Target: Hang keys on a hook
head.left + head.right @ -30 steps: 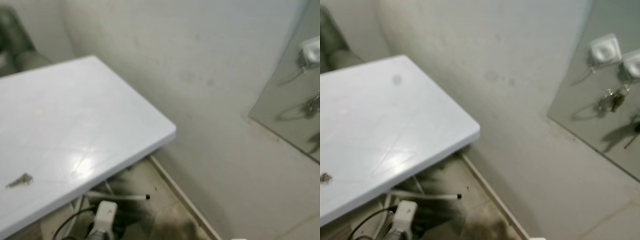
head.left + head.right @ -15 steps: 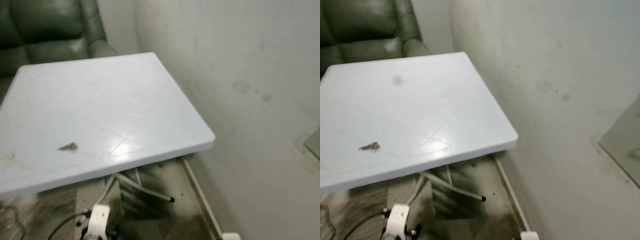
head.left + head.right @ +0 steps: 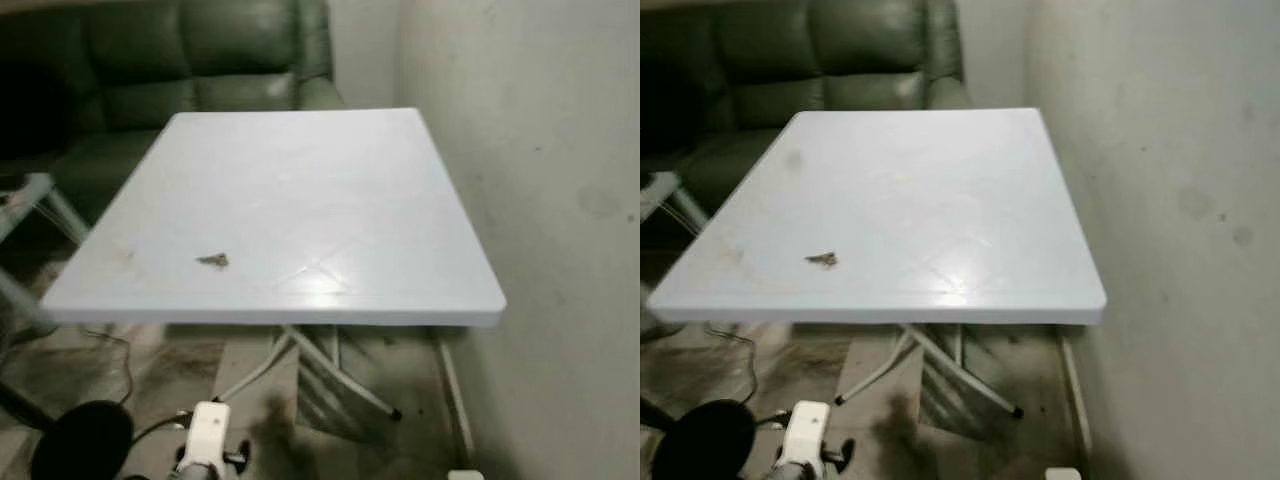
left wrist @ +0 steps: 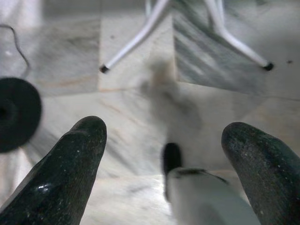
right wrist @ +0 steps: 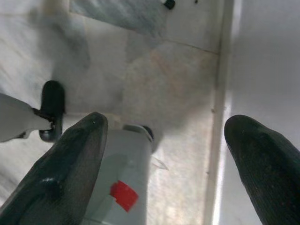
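Lying alone on the white table point(image 3: 330, 190), toward its near left part and well back from the edge, the small bunch of keys point(image 3: 213, 261) was flat on the surface with nothing touching it, which is why I judge that the pick-up step had not yet begun. The table stood with its right side close along a pale wall point(image 3: 560, 200), its thin white legs point(image 3: 340, 375) splayed on the marbled floor point(image 3: 880, 370), and a dark green sofa point(image 3: 180, 60) sat just behind its far edge. Both arms hung low beside the body, away from the table. The left pincer point(image 4: 161, 154) pointed down at the floor with its two black fingers point(image 4: 65, 168) spread wide and nothing between them; past them lay the feet of the table legs and a black round disc point(image 4: 16, 112). The right pincer point(image 5: 164, 154) likewise hung spread apart and empty, aimed at the floor near the skirting at the foot of the wall, with a grey part bearing a red mark point(image 5: 123, 194) below it, probably the robot's own foot. No hook could be made out in these views, so the keys would first have to be lifted, most likely by the left pincer since they lay on that side, and then carried to wherever the hook was.
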